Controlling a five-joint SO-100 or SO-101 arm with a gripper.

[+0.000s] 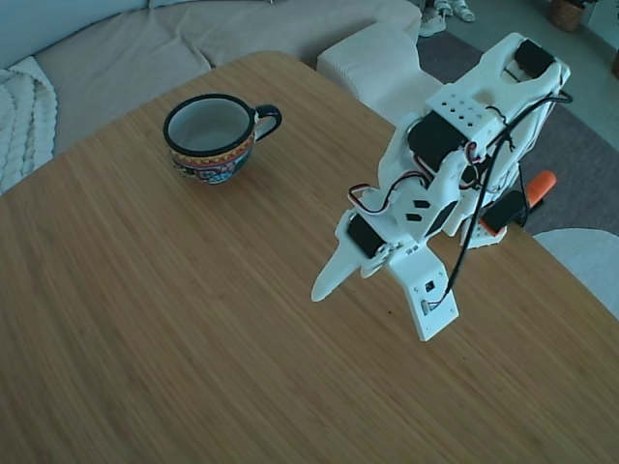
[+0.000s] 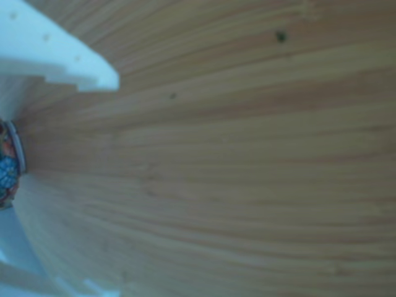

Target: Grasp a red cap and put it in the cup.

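Two views of one moment. Fixed view: the white gripper (image 1: 372,285) hangs above bare wood of the table (image 1: 145,319), fingers spread and holding nothing; the cup (image 1: 211,137) stands upright, well apart toward the upper left, its pale inside apparently empty. No red cap shows; the orange clamp handle (image 1: 527,196) behind the arm is not it. Other view: blurred wood grain between two white fingers (image 2: 68,62), with a sliver of the cup's patterned band (image 2: 7,167) at the left edge. Judged step: still seeking the cap; the next move calls for locating it before any descent.
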